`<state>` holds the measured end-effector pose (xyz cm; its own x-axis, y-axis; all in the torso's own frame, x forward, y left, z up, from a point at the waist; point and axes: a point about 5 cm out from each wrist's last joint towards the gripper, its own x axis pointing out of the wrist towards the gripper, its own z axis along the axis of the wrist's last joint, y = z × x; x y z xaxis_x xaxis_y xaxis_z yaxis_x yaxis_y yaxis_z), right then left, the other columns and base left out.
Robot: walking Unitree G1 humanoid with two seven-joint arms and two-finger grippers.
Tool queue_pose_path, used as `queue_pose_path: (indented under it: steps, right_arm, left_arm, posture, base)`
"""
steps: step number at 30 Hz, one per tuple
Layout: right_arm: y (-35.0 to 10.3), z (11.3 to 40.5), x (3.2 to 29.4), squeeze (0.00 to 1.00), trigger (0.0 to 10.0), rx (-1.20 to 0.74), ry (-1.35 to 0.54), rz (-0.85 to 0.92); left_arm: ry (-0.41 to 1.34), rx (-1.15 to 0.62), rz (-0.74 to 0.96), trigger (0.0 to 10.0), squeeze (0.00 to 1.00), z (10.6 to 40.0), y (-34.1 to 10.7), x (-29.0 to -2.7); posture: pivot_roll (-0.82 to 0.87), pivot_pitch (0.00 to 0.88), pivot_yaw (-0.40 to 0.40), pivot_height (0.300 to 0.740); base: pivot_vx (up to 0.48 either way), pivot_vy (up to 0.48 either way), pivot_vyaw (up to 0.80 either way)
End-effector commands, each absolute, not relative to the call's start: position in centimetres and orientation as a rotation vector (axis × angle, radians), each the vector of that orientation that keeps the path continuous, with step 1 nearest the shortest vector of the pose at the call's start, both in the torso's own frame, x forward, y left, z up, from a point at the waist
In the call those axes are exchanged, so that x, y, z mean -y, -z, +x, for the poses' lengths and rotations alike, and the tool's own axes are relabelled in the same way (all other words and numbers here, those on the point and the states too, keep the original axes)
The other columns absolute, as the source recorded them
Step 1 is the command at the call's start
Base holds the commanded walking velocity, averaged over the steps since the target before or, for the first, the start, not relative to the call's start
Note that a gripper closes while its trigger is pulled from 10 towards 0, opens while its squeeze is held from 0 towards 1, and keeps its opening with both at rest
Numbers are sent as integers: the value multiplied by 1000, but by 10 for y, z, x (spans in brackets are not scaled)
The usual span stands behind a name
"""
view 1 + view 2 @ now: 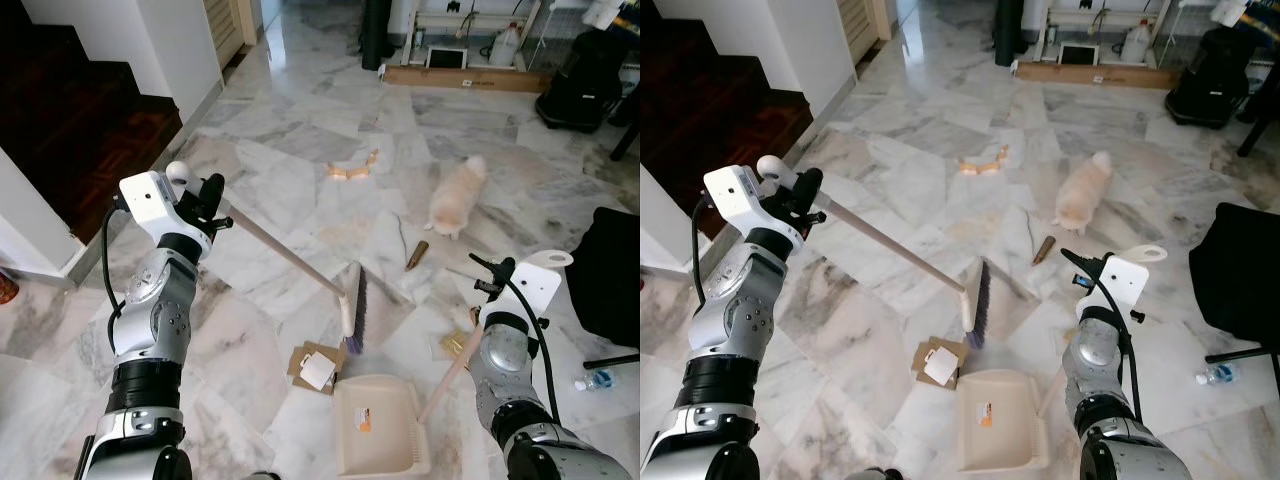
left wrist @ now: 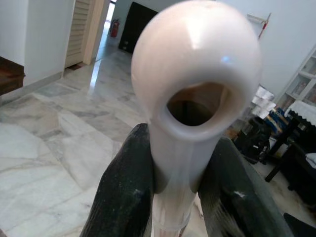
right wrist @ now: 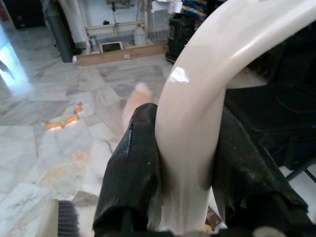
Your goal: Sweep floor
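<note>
My left gripper is shut on the top end of a pale broom handle, whose rounded end cap shows close up in the left wrist view. The handle slopes down to the right to the broom head, which rests on the marble floor. Just below the head lie flat cardboard scraps. A cream dustpan sits on the floor in front of me. Its long handle rises to the right, and my right gripper is shut on it near the top.
Orange peel bits, a brown item, a fluffy cream animal or toy and wrappers lie further out. A dark stairwell is on the left. A black chair and a bottle are on the right.
</note>
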<state>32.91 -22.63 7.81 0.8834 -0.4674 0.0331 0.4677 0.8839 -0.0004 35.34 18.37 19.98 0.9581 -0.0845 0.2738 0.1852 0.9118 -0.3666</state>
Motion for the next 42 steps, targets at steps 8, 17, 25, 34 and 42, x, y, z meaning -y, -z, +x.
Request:
queue_pose_path:
  steps: [8, 17, 25, 34, 42]
  right_arm:
    - [-92, 332, 230, 0, 10000, 118, 497, 3]
    - [-91, 329, 240, 0, 10000, 100, 556, 29]
    - [-90, 327, 239, 0, 10000, 115, 553, 32]
    - [-93, 329, 234, 0, 10000, 136, 540, 56]
    - [-95, 330, 233, 0, 10000, 149, 529, 62]
  left_arm:
    - [117, 335, -393, 10000, 0, 353, -215, -193]
    - [98, 301, -364, 10000, 0, 352, -205, -196]
    - [73, 271, -330, 10000, 0, 351, -196, -203]
    - [67, 262, -316, 10000, 0, 351, -193, -203]
    - [67, 262, -318, 10000, 0, 351, -194, -204]
  posture:
    - [79, 0, 36, 740]
    - [82, 28, 34, 740]
    - [86, 44, 36, 740]
    - [89, 51, 36, 740]
    - [91, 52, 38, 740]
  base:
    - [0, 0, 0]
    - [0, 0, -57]
    - [0, 0, -688]
    - [0, 159, 0]
    - [0, 398, -680]
